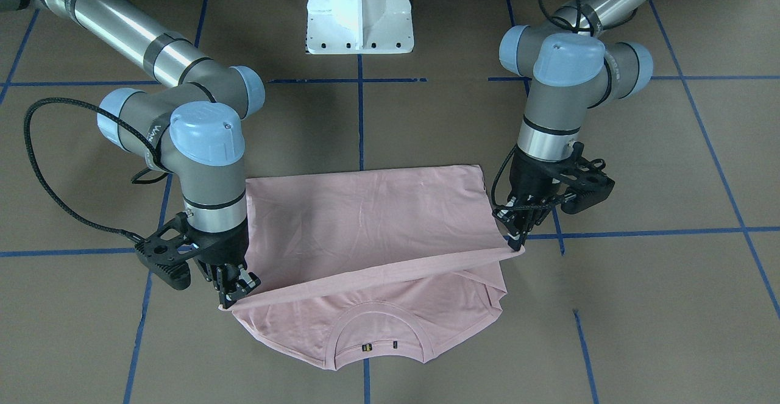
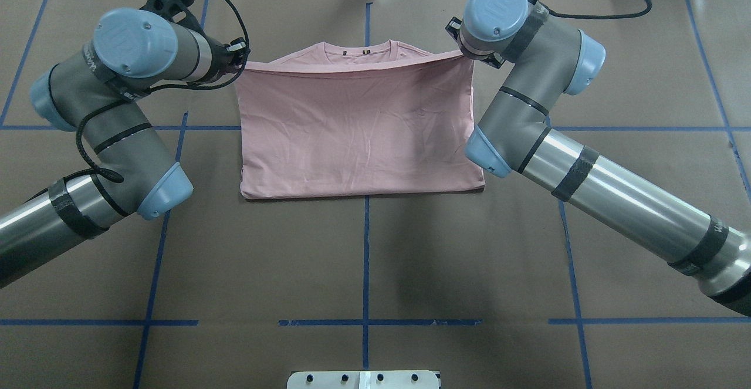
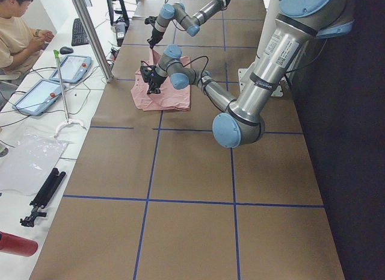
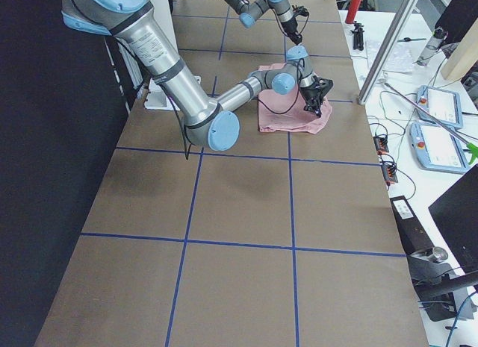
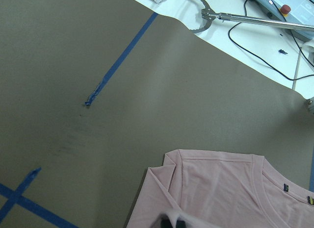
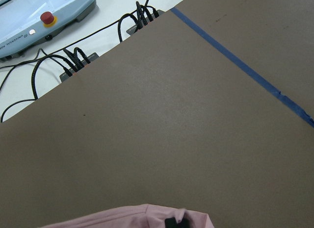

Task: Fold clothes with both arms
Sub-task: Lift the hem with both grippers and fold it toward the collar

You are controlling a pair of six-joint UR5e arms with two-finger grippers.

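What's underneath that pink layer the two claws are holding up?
More of the same T-shirt: its neckline and label, lying on the table. The rest beneath is covered.

The pale pink T-shirt (image 1: 365, 227) lies plain side up on the surface (image 1: 640, 306), folded over toward its collar. The left tool (image 1: 517, 242) and right tool (image 1: 230, 299) each pinch a corner of the raised edge, stretched taut above the neckline.
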